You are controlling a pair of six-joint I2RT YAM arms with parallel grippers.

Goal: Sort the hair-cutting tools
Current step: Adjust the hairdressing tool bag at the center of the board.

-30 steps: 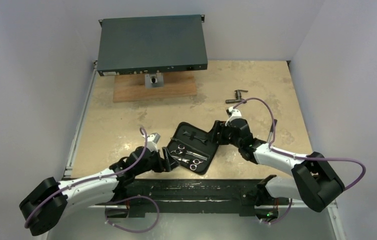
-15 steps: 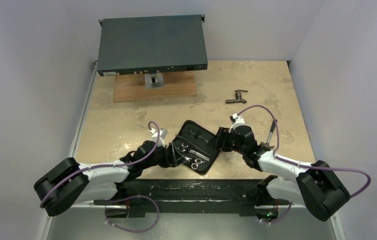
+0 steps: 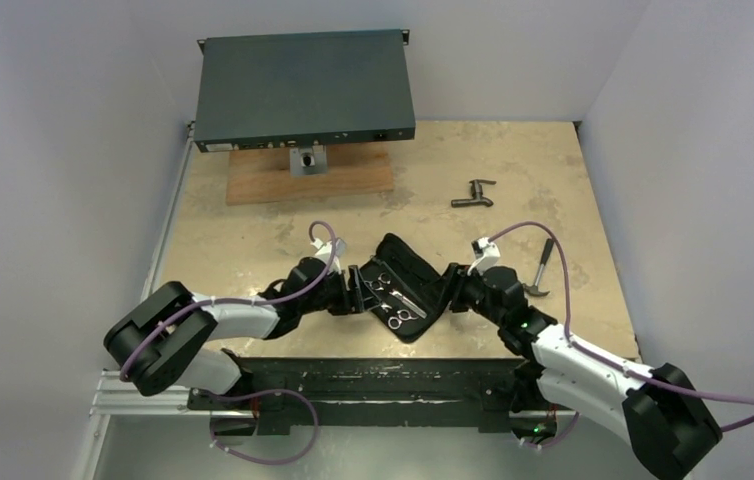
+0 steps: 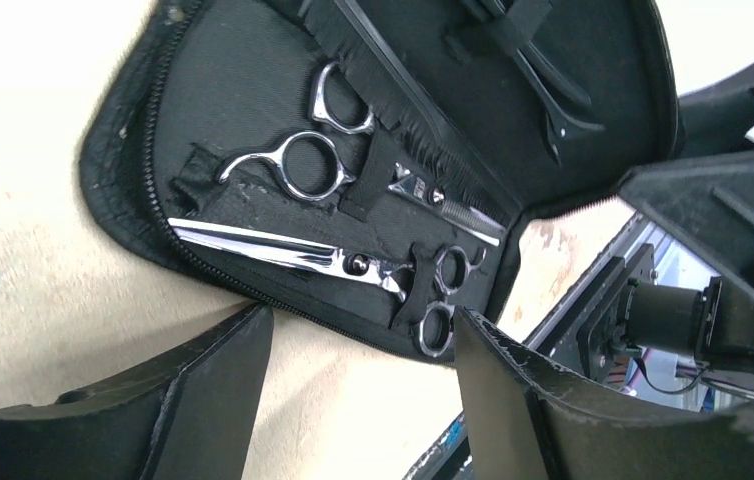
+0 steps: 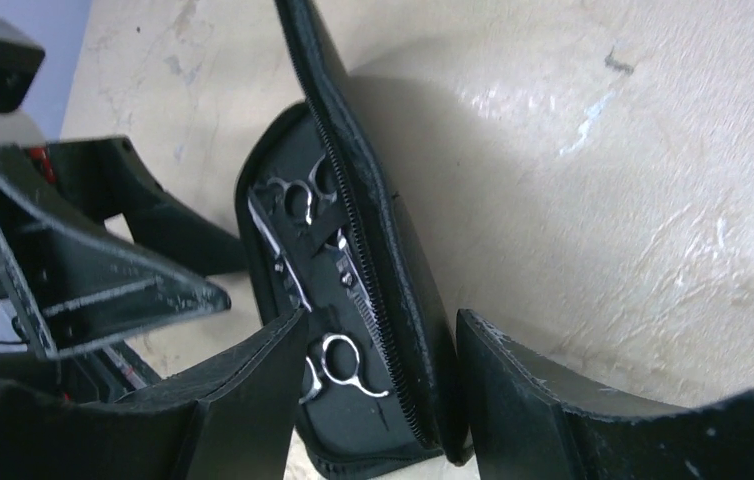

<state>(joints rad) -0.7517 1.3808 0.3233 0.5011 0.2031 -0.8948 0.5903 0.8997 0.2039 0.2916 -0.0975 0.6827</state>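
Black zip case [image 4: 223, 90] lies half folded on the tabletop [image 4: 33, 260], holding silver scissors [image 4: 283, 256], comb [image 4: 393, 100] and clip [image 4: 543, 78]. Left hand [image 4: 361, 315] is spread beside its edge; right hand [image 5: 383, 318], spread, straddles the raised flap, seemingly not pinching.

The black case [image 3: 411, 262], flat open a second ago, now has its right half tipped up toward the left. The left gripper [image 3: 357, 297] has swung right to its left edge. The right gripper [image 3: 450, 289] has pulled nearer, straddling the raised half and uncovering the hammer [image 3: 543, 268].
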